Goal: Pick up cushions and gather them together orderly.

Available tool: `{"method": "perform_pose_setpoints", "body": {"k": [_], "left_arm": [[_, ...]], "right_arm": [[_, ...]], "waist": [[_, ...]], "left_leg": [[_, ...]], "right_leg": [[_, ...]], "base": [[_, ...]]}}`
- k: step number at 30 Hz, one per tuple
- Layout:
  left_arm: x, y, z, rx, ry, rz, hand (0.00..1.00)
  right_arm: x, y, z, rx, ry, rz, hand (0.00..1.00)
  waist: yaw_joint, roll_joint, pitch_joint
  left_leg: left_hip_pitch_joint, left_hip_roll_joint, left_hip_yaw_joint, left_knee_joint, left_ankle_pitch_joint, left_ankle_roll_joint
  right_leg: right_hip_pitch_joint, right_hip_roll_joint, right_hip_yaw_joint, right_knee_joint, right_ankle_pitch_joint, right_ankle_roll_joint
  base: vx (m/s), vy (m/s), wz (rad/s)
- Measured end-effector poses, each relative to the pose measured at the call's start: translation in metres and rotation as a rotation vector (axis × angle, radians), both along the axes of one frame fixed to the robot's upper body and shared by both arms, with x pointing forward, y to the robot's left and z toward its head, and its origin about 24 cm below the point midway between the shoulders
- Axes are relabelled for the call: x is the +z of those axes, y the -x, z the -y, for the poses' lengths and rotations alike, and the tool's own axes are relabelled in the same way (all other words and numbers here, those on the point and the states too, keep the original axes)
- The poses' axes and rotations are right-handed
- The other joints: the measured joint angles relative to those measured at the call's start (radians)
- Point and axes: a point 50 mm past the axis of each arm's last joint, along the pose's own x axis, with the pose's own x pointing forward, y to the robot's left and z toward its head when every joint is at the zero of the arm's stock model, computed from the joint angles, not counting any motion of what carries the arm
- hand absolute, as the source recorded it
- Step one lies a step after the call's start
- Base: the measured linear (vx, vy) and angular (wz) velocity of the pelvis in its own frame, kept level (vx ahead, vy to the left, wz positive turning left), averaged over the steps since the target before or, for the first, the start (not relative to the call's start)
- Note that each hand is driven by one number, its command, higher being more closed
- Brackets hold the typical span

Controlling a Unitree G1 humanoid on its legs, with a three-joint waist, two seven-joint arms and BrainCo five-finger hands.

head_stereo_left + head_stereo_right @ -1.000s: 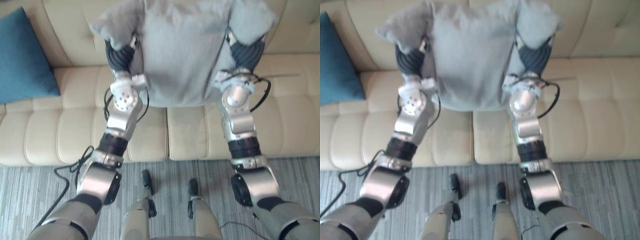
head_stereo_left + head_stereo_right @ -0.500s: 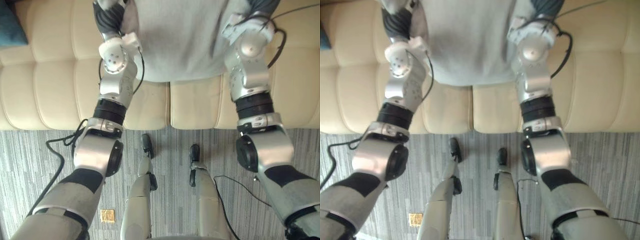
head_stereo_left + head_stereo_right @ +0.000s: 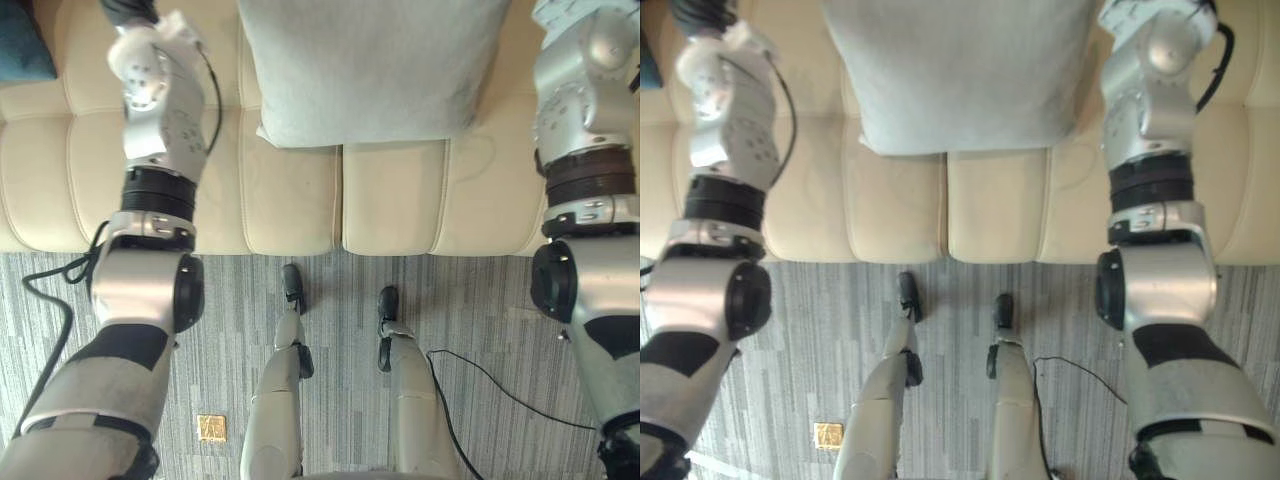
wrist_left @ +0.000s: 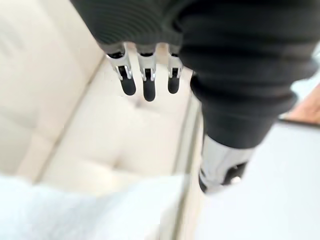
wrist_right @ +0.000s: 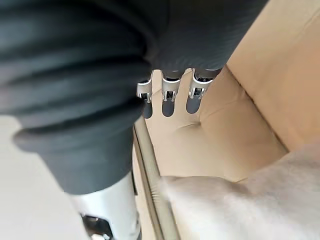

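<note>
A cream tufted sofa [image 3: 390,210] stands on a grey striped carpet [image 3: 480,310]. The grey cushion [image 3: 365,70] rests on it between the robot's two raised arms, its lower edge on the seat, and a blue cushion [image 3: 22,45] sits well apart to the left. The left hand [image 4: 148,82] and the right hand [image 5: 169,97] each hang over the seat beside the grey cushion, fingers straight and holding nothing.

Bright, soft, even light across the cream sofa [image 3: 390,200], thin soft shadow under the grey cushion [image 3: 370,70] along its lower edge, faint sheen on the upholstery, no harsh glare, striped carpet [image 3: 480,320] dimmer
</note>
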Motion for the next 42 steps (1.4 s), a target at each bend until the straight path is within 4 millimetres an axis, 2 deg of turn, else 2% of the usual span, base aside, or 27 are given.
{"method": "perform_pose_setpoints", "body": {"k": [2,5,8,10,11,13,14,15,16,19,21,22,23,25,28,31,35,38,40,41,42], "left_arm": [[-0.008,0.002,-0.005,-0.004,0.018,0.001,0.00],[-0.037,0.007,-0.014,0.005,0.012,-0.014,0.00],[-0.094,0.017,-0.026,0.022,-0.025,-0.109,0.00],[-0.157,0.028,-0.030,0.031,-0.040,-0.259,0.00],[-0.177,0.033,-0.029,0.026,-0.044,-0.309,0.00],[-0.248,0.055,-0.015,-0.021,-0.066,-0.490,0.00],[-0.269,0.064,-0.009,-0.048,-0.066,-0.548,0.00],[-0.303,0.080,0.004,-0.091,-0.055,-0.640,0.00],[-0.317,0.089,0.010,-0.111,-0.052,-0.682,0.00],[-0.380,0.131,0.034,-0.206,-0.066,-0.908,0.00],[-0.411,0.156,0.037,-0.234,-0.079,-1.051,0.00],[-0.430,0.173,0.037,-0.241,-0.075,-1.144,0.00],[-0.438,0.181,0.037,-0.248,-0.079,-1.189,0.00],[-0.466,0.212,0.033,-0.250,-0.030,-1.343,0.00],[-0.487,0.243,0.031,-0.257,-0.010,-1.482,0.00],[-0.498,0.259,0.034,-0.280,0.003,-1.571,0.00],[-0.501,0.261,0.037,-0.302,-0.043,-1.606,0.00],[-0.502,0.257,0.041,-0.325,-0.075,-1.615,0.00],[-0.501,0.253,0.043,-0.337,-0.081,-1.619,0.00],[-0.500,0.246,0.045,-0.346,-0.092,-1.607,0.00],[-0.498,0.241,0.048,-0.352,-0.097,-1.595,0.00]], "right_arm": [[-0.002,0.000,0.000,0.013,-0.006,0.002,0.00],[-0.018,0.008,-0.002,0.037,0.070,0.034,0.00],[-0.069,0.013,0.006,-0.001,0.205,-0.045,0.00],[-0.134,0.018,0.017,-0.024,0.268,-0.197,0.00],[-0.155,0.021,0.022,-0.023,0.254,-0.247,0.00],[-0.227,0.035,0.025,-0.001,0.173,-0.413,0.00],[-0.249,0.041,0.023,0.010,0.157,-0.468,0.00],[-0.283,0.052,0.018,0.038,0.131,-0.558,0.00],[-0.299,0.058,0.016,0.056,0.116,-0.598,0.00],[-0.370,0.098,0.000,0.113,0.061,-0.804,0.00],[-0.405,0.122,-0.004,0.119,0.020,-0.928,0.00],[-0.430,0.140,-0.007,0.121,-0.028,-1.026,0.00],[-0.443,0.150,-0.008,0.125,-0.056,-1.076,0.00],[-0.482,0.183,-0.015,0.145,-0.108,-1.260,0.00],[-0.511,0.215,-0.023,0.171,-0.169,-1.418,0.00],[-0.525,0.230,-0.026,0.190,-0.183,-1.510,0.00],[-0.532,0.236,-0.032,0.209,-0.186,-1.562,0.00],[-0.534,0.229,-0.035,0.230,-0.188,-1.577,0.00],[-0.535,0.227,-0.038,0.240,-0.192,-1.587,0.00],[-0.536,0.229,-0.040,0.244,-0.199,-1.596,0.00],[-0.536,0.229,-0.041,0.247,-0.199,-1.596,0.00]], "waist": [[0.000,0.001,0.001],[-0.004,0.001,0.001],[-0.009,0.001,0.001],[-0.012,0.001,0.001],[-0.014,0.001,0.000],[-0.015,-0.001,-0.001],[-0.015,-0.001,-0.001],[-0.014,-0.003,-0.001],[-0.013,-0.005,-0.003],[-0.005,-0.009,-0.007],[-0.003,-0.013,-0.039],[-0.003,-0.018,-0.073],[-0.003,-0.021,-0.082],[0.000,-0.035,-0.127],[0.002,-0.048,-0.191],[0.002,-0.048,-0.215],[0.008,-0.053,-0.228],[0.010,-0.060,-0.226],[0.003,-0.066,-0.222],[0.002,-0.082,-0.212],[0.007,-0.082,-0.209]], "left_leg": [[0.025,0.000,0.001,0.000,0.000,0.000],[0.065,-0.007,0.001,-0.001,-0.001,0.000],[0.097,-0.009,0.000,-0.001,-0.015,0.009],[0.135,-0.016,-0.002,-0.001,-0.045,0.034],[0.147,-0.020,-0.004,-0.001,-0.050,0.040],[0.197,-0.024,-0.003,-0.001,-0.074,0.037],[0.216,-0.026,-0.002,-0.001,-0.078,0.039],[0.248,-0.029,0.000,-0.001,-0.089,0.033],[0.261,-0.030,0.001,-0.001,-0.099,0.030],[0.336,-0.030,0.001,-0.001,-0.126,0.033],[0.357,-0.026,0.002,-0.001,-0.132,0.039],[0.371,-0.025,0.002,-0.001,-0.133,0.041],[0.386,-0.024,0.002,-0.001,-0.133,0.041],[0.447,-0.021,0.006,-0.001,-0.154,0.039],[0.510,-0.020,0.029,-0.001,-0.180,0.037],[0.562,-0.019,0.041,-0.001,-0.196,0.037],[0.601,-0.016,0.085,-0.001,-0.210,0.035],[0.604,-0.011,0.134,-0.001,-0.212,0.036],[0.604,-0.011,0.140,0.005,-0.220,0.040],[0.595,-0.004,0.139,0.040,-0.246,0.042],[0.588,0.019,0.137,0.063,-0.258,0.052]], "right_leg": [[0.028,-0.002,0.001,-0.008,0.000,0.000],[0.075,-0.003,0.005,-0.023,-0.002,0.000],[0.104,-0.004,0.002,-0.017,-0.014,0.000],[0.129,-0.010,0.003,0.015,-0.041,0.003],[0.139,-0.014,0.003,0.023,-0.049,0.005],[0.184,-0.022,0.005,0.029,-0.067,0.009],[0.203,-0.024,0.007,0.029,-0.071,0.011],[0.234,-0.026,0.009,0.027,-0.078,0.012],[0.248,-0.027,0.009,0.023,-0.081,0.011],[0.332,-0.024,0.005,-0.005,-0.089,0.013],[0.366,-0.022,-0.002,-0.033,-0.088,0.013],[0.388,-0.020,-0.006,-0.052,-0.087,0.014],[0.411,-0.019,-0.007,-0.063,-0.087,0.014],[0.489,-0.016,-0.008,-0.109,-0.081,0.018],[0.561,-0.014,0.004,-0.166,-0.071,0.022],[0.627,-0.012,0.016,-0.217,-0.053,0.026],[0.659,0.001,0.064,-0.265,-0.018,0.029],[0.651,0.012,0.114,-0.281,0.015,0.035],[0.648,0.012,0.116,-0.274,0.023,0.039],[0.634,0.011,0.096,-0.236,0.025,0.040],[0.626,0.018,0.077,-0.215,0.038,0.049]], "base": [[0.03,-0.068,0.01],[0.04,-0.076,-0.01],[0.04,-0.075,0.01],[0.04,-0.063,0.08],[0.04,-0.062,0.18],[0.04,-0.061,0.05],[0.04,-0.051,-0.02],[0.04,-0.036,-0.01],[0.04,-0.037,-0.06],[0.05,-0.032,-0.06],[0.06,-0.027,-0.03],[0.07,-0.012,-0.01],[0.13,-0.026,0.00],[0.13,-0.028,-0.06],[0.08,-0.009,-0.17],[0.06,0.008,-0.19],[0.02,0.017,-0.38],[0.01,0.007,-0.46],[-0.02,-0.002,-0.16],[-0.08,-0.025,-0.07],[-0.09,-0.043,-0.08]]}}
